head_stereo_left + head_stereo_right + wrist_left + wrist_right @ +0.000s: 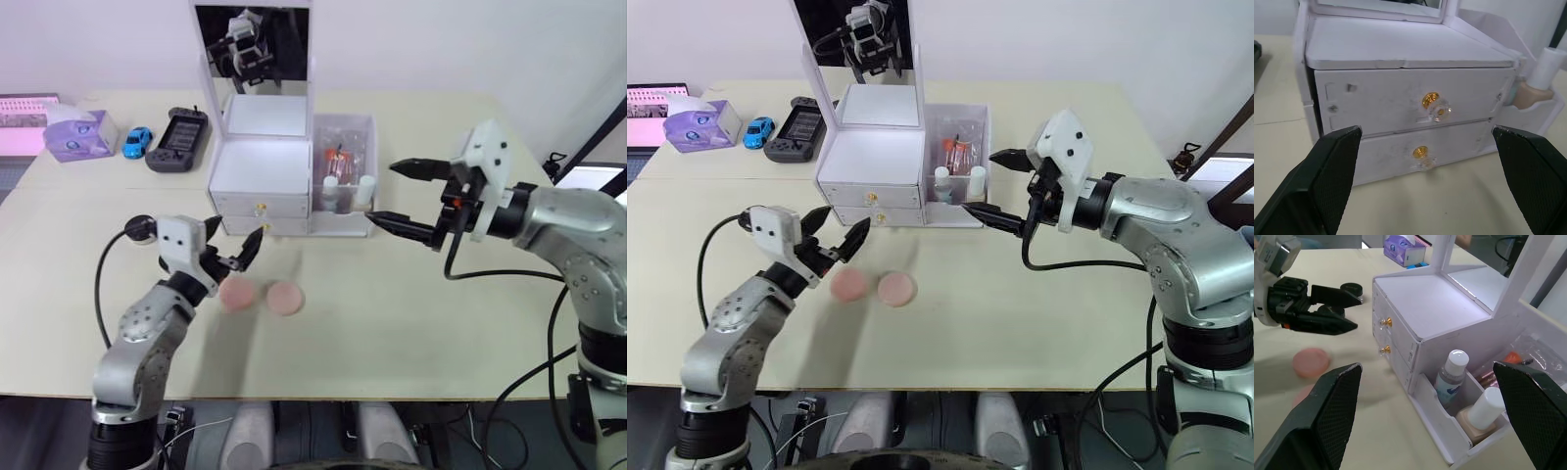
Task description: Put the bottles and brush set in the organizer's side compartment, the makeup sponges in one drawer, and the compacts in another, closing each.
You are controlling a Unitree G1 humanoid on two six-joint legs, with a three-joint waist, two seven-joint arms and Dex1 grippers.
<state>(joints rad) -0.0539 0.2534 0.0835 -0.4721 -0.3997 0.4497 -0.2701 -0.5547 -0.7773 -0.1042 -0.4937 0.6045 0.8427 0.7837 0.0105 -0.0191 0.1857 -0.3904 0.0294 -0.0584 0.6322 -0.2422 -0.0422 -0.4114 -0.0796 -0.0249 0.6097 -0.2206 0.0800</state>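
Beige tabletop: the white organizer (260, 181) is seen with bottles (1452, 374) already in its side compartment (345, 171) and both drawers shut. Two pink makeup sponges lie just before the released, empty left gripper (233, 247); the right gripper (409, 199) hangs spread, holding nothing. A drawer knob (1431, 100) likely needs pulling next.

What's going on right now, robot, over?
Left pincer open, facing shut drawers. Right pincer open beside bottles in side compartment. Two pink makeup sponges on table, nothing blocking.

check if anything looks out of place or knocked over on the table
Nothing stands out. The bottles stand upright in the organizer's side compartment, both drawers are shut, and two pink makeup sponges lie flat on the table.
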